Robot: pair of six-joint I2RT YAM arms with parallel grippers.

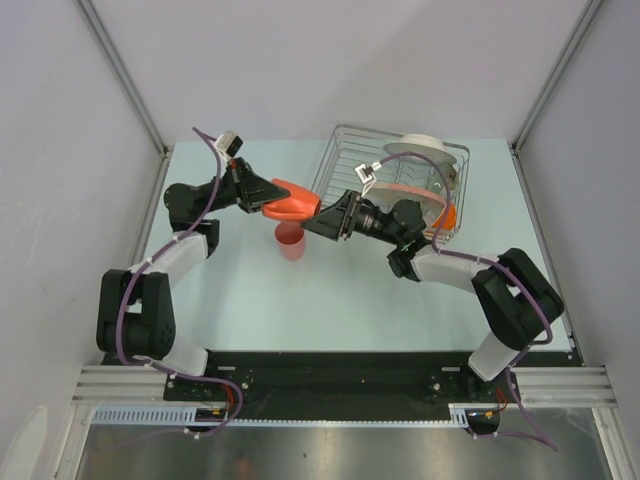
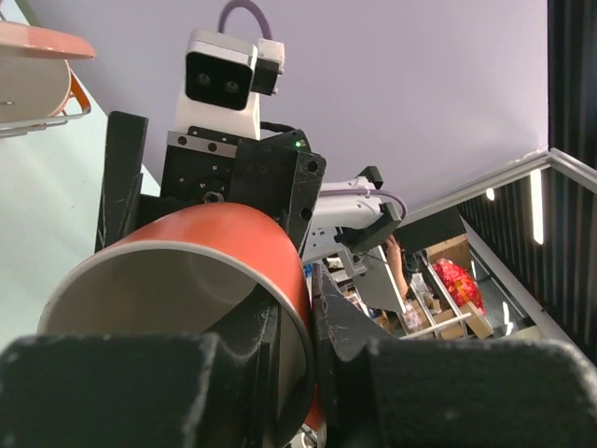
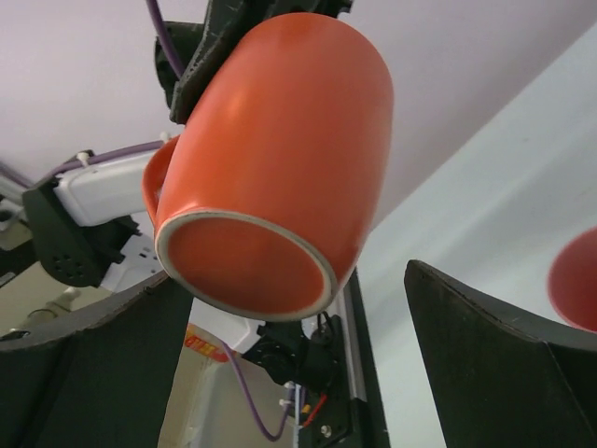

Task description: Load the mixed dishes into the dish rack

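My left gripper point(image 1: 272, 200) is shut on the rim of the orange mug point(image 1: 292, 203), one finger inside and one outside, and holds it on its side above the table. In the left wrist view the mug point(image 2: 187, 280) fills the lower left, clamped in the gripper point(image 2: 312, 322). My right gripper point(image 1: 322, 214) is open and faces the mug's base, its fingers either side just short of it; in the right wrist view the mug point(image 3: 270, 159) hangs above the gripper point(image 3: 289, 355). The small pink cup point(image 1: 290, 243) stands on the table below the mug. The dish rack point(image 1: 345, 150) stands at the back right.
The rack holds a white dish point(image 1: 420, 148) on edge, a pink dish point(image 1: 400, 188) and an orange-red piece point(image 1: 448, 216) at its near right corner. The pink cup shows at the right wrist view's edge point(image 3: 578, 289). White walls enclose the table on three sides.
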